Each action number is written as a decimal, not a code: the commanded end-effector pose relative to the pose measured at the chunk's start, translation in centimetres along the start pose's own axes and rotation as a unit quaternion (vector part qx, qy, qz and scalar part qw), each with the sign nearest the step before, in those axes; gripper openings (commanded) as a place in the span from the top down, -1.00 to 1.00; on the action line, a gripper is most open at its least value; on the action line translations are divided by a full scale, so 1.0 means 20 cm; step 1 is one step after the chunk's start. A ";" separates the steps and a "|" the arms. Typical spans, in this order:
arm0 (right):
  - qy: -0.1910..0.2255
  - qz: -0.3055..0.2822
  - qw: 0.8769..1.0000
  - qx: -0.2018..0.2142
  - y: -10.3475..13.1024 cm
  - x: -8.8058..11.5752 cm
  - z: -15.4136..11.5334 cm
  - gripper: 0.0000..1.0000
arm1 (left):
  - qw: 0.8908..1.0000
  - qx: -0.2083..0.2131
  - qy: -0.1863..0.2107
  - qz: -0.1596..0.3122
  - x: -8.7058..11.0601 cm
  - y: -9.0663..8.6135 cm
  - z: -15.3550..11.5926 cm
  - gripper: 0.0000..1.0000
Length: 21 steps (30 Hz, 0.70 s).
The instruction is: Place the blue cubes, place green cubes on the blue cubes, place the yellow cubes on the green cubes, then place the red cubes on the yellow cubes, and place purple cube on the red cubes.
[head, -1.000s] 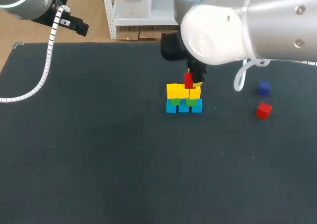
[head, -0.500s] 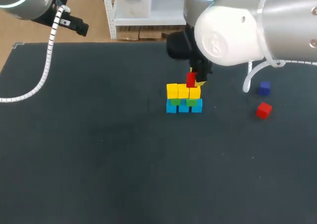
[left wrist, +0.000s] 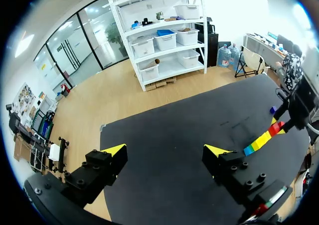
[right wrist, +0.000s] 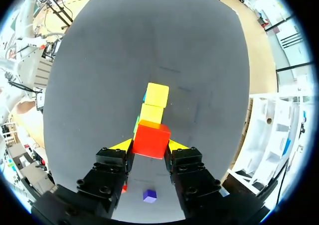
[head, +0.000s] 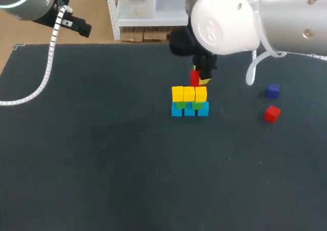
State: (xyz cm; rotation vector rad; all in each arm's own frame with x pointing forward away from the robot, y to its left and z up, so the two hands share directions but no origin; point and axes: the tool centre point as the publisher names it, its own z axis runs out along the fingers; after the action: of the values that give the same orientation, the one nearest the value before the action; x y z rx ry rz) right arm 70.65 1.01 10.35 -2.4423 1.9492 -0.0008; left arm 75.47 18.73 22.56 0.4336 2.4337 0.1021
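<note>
A three-layer block wall stands mid-table: blue cubes [head: 189, 111] at the bottom, green cubes [head: 196, 105] on them, and three yellow cubes [head: 189, 94] on top. My right gripper [head: 198, 78] is shut on a red cube [head: 194, 78] just above the middle and right yellow cubes. In the right wrist view the red cube [right wrist: 151, 139] sits between the fingers of the right gripper [right wrist: 150, 145], with two yellow cubes [right wrist: 157, 94] showing ahead of it. My left gripper [left wrist: 165, 150] is open and empty, high above the table's far left side, well away from the wall [left wrist: 258, 144].
A purple cube [head: 273, 91] and a second red cube [head: 272, 113] lie loose to the right of the wall. The purple cube [right wrist: 149, 195] also shows under my right gripper.
My right arm swung slightly right and back. The held red cube is still a little above the yellow row. The left arm has not moved.
</note>
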 end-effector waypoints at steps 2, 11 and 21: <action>-0.002 0.001 1.000 -0.005 -0.01 0.00 0.03 1.00 | 1.000 0.001 0.000 0.001 0.00 0.00 0.00 -1.00; 0.000 0.003 1.000 -0.005 -0.01 0.00 0.05 1.00 | 1.000 0.001 0.000 0.001 0.00 0.00 0.00 -1.00; -0.001 0.002 1.000 -0.009 0.00 -0.01 0.07 1.00 | 1.000 0.001 0.000 0.001 0.00 0.00 0.00 -1.00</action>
State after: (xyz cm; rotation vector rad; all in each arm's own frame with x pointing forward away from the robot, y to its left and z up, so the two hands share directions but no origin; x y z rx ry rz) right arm 70.55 1.25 9.15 -2.4481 1.9626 0.0156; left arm 75.47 18.73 22.56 0.4336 2.4337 0.1021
